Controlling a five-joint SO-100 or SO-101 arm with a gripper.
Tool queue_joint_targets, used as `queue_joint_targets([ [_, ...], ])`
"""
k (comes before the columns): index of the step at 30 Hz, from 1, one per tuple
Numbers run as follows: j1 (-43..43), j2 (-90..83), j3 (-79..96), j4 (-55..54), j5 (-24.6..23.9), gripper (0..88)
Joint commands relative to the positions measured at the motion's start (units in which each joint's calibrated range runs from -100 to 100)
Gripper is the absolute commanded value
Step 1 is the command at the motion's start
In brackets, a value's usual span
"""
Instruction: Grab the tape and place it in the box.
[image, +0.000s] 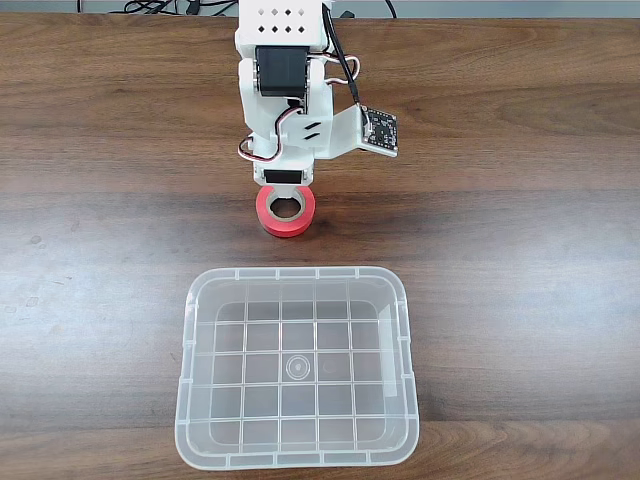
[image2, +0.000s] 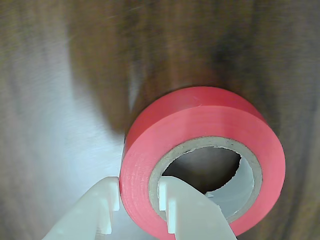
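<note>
The red tape (image: 285, 212) with a grey-beige core sits on the dark wooden table just below the white arm in the fixed view. In the wrist view the tape (image2: 200, 130) looms large and slightly tilted. My gripper (image2: 140, 194) has one white finger outside the roll and one inside the core, pinching the roll's wall. In the fixed view the gripper (image: 284, 192) points down onto the roll's far edge. I cannot tell whether the roll is touching the table. The clear plastic box (image: 300, 272) stands open a short way in front of the tape, with nothing in it.
A small circuit board (image: 379, 128) and cables hang on the arm's right side in the fixed view. Bare wooden table (image: 520, 250) lies to both sides of the box and the tape.
</note>
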Motion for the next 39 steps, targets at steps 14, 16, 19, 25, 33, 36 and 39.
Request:
queue_joint_targets([
  [14, -0.20, -12.02, -46.22, 25.14, -0.25, 2.1],
  [16, -0.20, -12.02, -46.57, 25.39, -0.25, 2.1],
  [19, -0.20, -12.02, -47.00, 25.48, -0.25, 2.1],
  [25, -0.20, -12.10, -47.36, 25.31, -0.25, 2.1],
  [33, -3.35, -9.61, -54.54, 21.88, -1.84, 2.0],
  [36, -4.15, -4.38, -59.71, 19.83, -2.68, 2.0],
  [39, -4.23, 2.70, -65.58, 18.97, -2.73, 2.0],
])
